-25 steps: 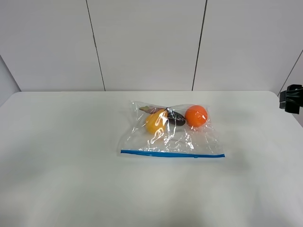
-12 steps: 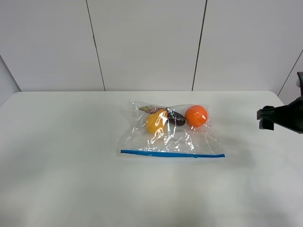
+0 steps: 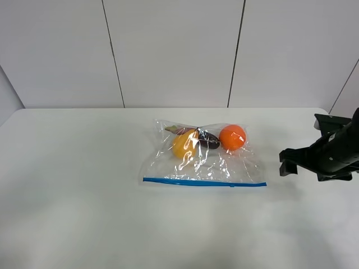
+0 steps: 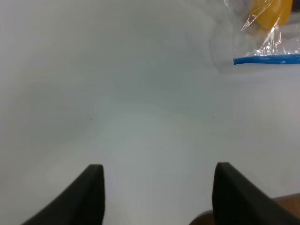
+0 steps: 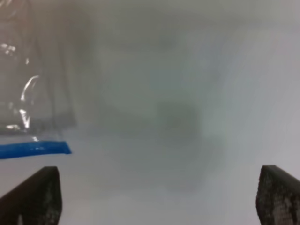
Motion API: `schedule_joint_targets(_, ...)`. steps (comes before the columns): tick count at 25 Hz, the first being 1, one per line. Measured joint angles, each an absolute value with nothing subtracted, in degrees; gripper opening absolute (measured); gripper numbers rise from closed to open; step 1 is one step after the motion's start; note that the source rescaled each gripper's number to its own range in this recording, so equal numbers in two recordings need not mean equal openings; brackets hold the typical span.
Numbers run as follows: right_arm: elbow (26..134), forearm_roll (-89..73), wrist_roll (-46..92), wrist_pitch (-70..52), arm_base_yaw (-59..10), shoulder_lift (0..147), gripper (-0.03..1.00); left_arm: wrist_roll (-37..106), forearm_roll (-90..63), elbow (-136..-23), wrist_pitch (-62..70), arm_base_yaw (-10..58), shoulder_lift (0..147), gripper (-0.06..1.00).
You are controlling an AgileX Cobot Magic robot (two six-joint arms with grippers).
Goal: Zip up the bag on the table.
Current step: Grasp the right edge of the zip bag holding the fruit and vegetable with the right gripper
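Observation:
The clear plastic bag [image 3: 203,157] lies flat in the middle of the white table [image 3: 84,185], its blue zipper strip [image 3: 204,182] along the near edge. A yellow pear [image 3: 184,144], a dark item [image 3: 208,140] and an orange ball [image 3: 232,137] show through it. My right gripper [image 3: 287,161] is open and empty, above the table to the right of the bag; the right wrist view [image 5: 154,201] shows the strip's end [image 5: 33,149]. My left gripper [image 4: 157,197] is open and empty, out of the exterior high view; its view shows the bag's other corner [image 4: 262,44].
A grey panelled wall [image 3: 174,50] stands behind the table's far edge. A brown strip [image 4: 281,206] shows at the corner of the left wrist view, beside the table's edge.
My right arm has come in from the right edge, leftward and lower over the table, closer to the bag's right end. The bag has not moved.

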State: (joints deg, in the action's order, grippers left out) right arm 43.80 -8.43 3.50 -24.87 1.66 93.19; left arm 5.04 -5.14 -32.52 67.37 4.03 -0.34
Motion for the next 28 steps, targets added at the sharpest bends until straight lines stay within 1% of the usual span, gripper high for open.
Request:
schedule_joint_targets(5,48.8,-18.6,12.1,-28.2,1.7,97.2,0.86,5.0,-5.1,-32.5,67.4,4.0,-0.3,1.00)
schedule_joint_targets(11,56.1,-29.7,19.3,-38.4,2.6,102.1,0.85,5.0,-5.1,-32.5,67.4,4.0,-0.3,1.00)
schedule_joint_targets(13,56.6,-33.6,20.7,-41.0,3.8,104.9,0.84,5.0,-5.1,-32.5,67.4,4.0,-0.3,1.00)
schedule_joint_targets(17,56.7,-38.8,25.5,-42.6,5.8,107.7,0.80,5.0,-5.1,-32.5,67.4,4.0,-0.3,1.00)
schedule_joint_targets(21,56.8,-42.0,28.7,-42.8,7.3,107.8,0.79,5.0,-5.1,-32.5,67.4,4.0,-0.3,1.00)
schedule_joint_targets(27,56.8,-50.3,36.0,-48.9,14.0,112.7,0.79,5.0,-5.1,-32.5,67.4,4.0,-0.3,1.00)
schedule_joint_targets(28,56.8,-51.7,37.6,-49.6,14.6,113.7,0.78,5.0,-5.1,-32.5,67.4,4.0,-0.3,1.00)
